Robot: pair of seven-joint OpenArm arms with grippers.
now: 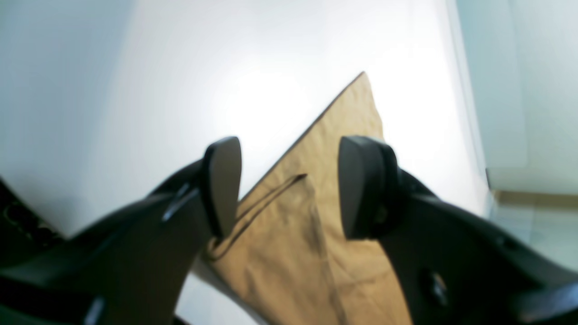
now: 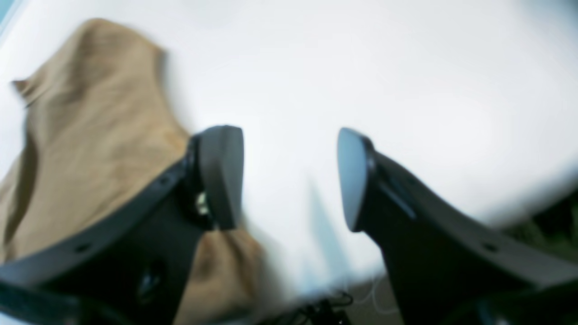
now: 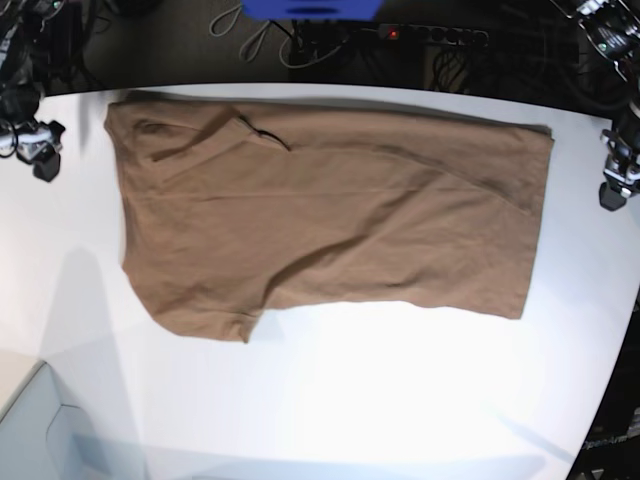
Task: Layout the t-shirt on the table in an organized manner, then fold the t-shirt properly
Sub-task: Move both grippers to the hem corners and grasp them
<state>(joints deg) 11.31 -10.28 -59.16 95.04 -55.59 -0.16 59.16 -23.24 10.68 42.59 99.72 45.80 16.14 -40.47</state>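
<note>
The brown t-shirt (image 3: 320, 205) lies flat across the white table (image 3: 380, 390), folded lengthwise, with a sleeve end at the lower left and a dark crease near the upper left. My left gripper (image 1: 289, 187) is open and empty, hovering over a pointed corner of the shirt (image 1: 316, 180). In the base view it is off the shirt's right end (image 3: 612, 190). My right gripper (image 2: 291, 178) is open and empty over bare table, with the shirt (image 2: 90, 135) to its left. In the base view it is beside the shirt's upper left corner (image 3: 40, 150).
Cables and a power strip (image 3: 440, 38) lie on the dark floor behind the table, next to a blue object (image 3: 315, 8). A pale box (image 3: 40, 430) stands at the front left corner. The table's curved edge runs down the right side (image 3: 625, 330).
</note>
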